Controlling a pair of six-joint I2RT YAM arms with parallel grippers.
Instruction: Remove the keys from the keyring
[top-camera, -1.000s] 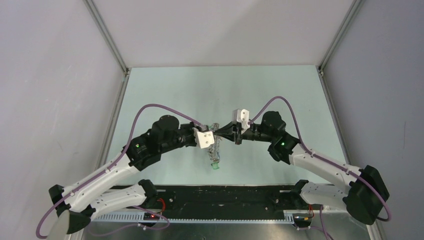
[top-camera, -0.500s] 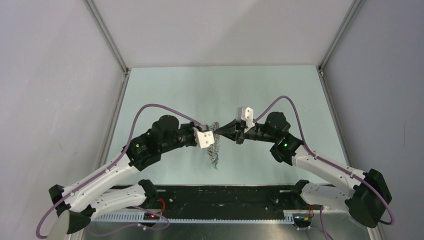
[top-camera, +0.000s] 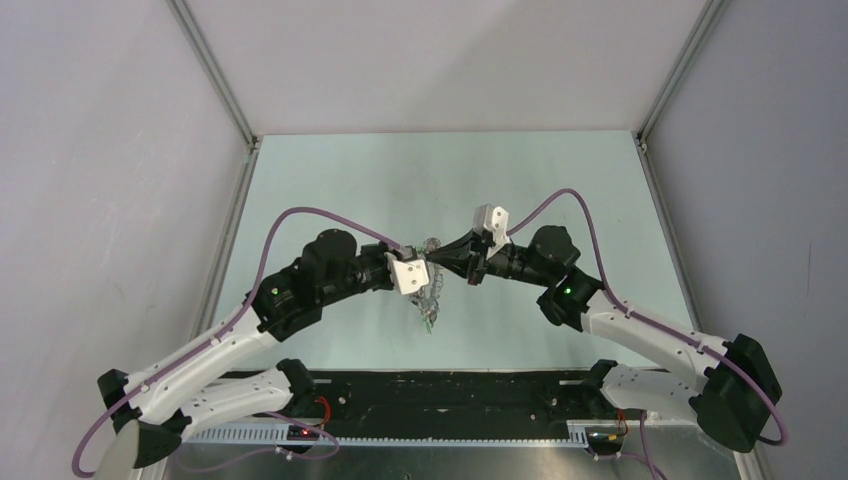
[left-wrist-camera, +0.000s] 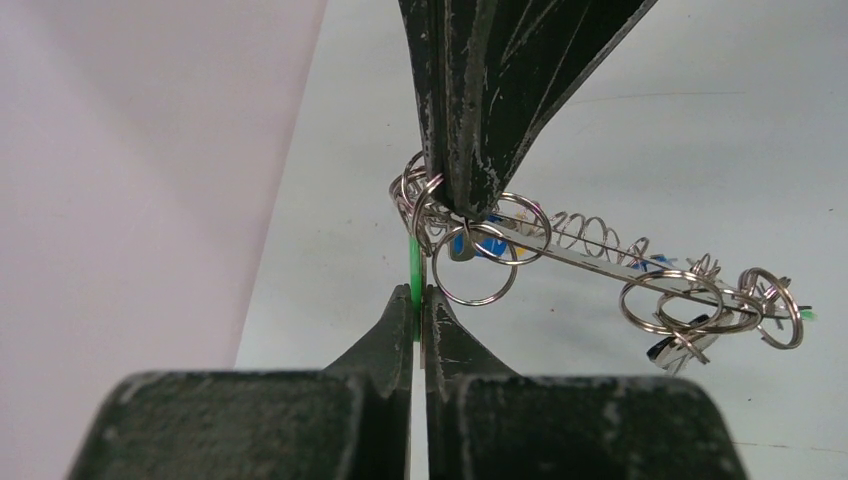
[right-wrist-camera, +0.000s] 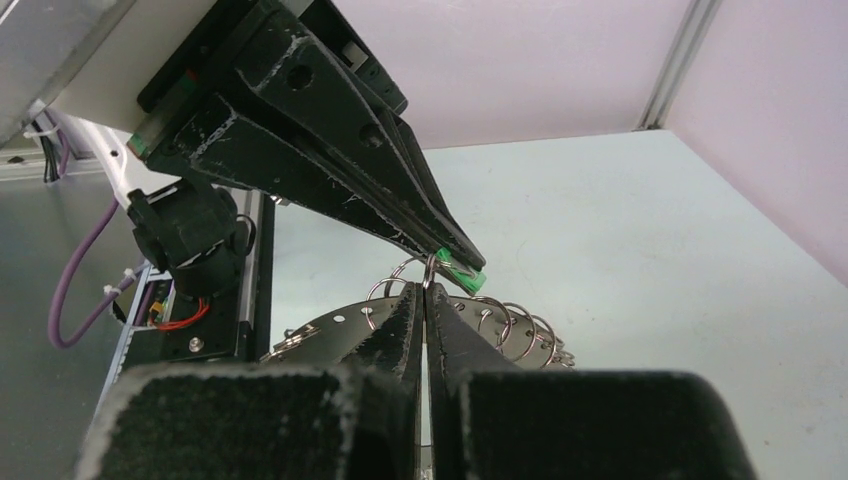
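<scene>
Above the middle of the pale green table, pinching a green plastic key head in the tightly pressed left gripper and small silver split rings in the equally pressed-together right gripper, with the wide flat brownish-grey metal keyring and its dangling keys strung between them.

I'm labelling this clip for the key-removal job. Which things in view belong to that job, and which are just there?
Part of the job: large flat grey metal keyring; its small silver split rings; green plastic tag, pinched by the left gripper; blue-headed key; right gripper, shut on a split ring.
Just there: pale green table; purple cables.
</scene>
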